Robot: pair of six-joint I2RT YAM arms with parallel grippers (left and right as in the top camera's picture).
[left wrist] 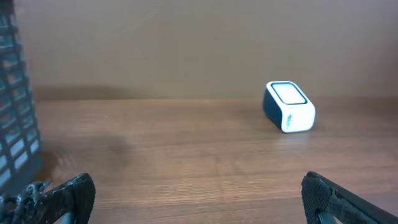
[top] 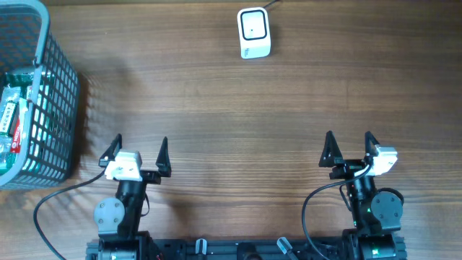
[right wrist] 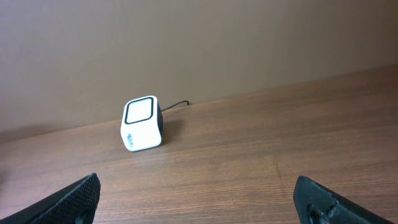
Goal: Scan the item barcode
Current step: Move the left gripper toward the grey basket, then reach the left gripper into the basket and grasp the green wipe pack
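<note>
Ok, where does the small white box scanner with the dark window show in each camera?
Overhead: white box scanner at the top edge, just right of centre.
Left wrist: scanner right of centre, mid-height.
Right wrist: scanner left of centre, mid-height.
Shared landmark: the brown wooden table under it.

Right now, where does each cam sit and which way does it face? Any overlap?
Overhead: above the table, looking straight down; scanner far side, basket left, left gripper and right gripper open near edge.
Left wrist: low on left arm, facing forward at scanner; basket wall left, own fingertips in bottom corners.
Right wrist: low on right arm, facing forward at scanner and its cable; own fingertips in bottom corners.
Shared: scanner in all three.
</note>
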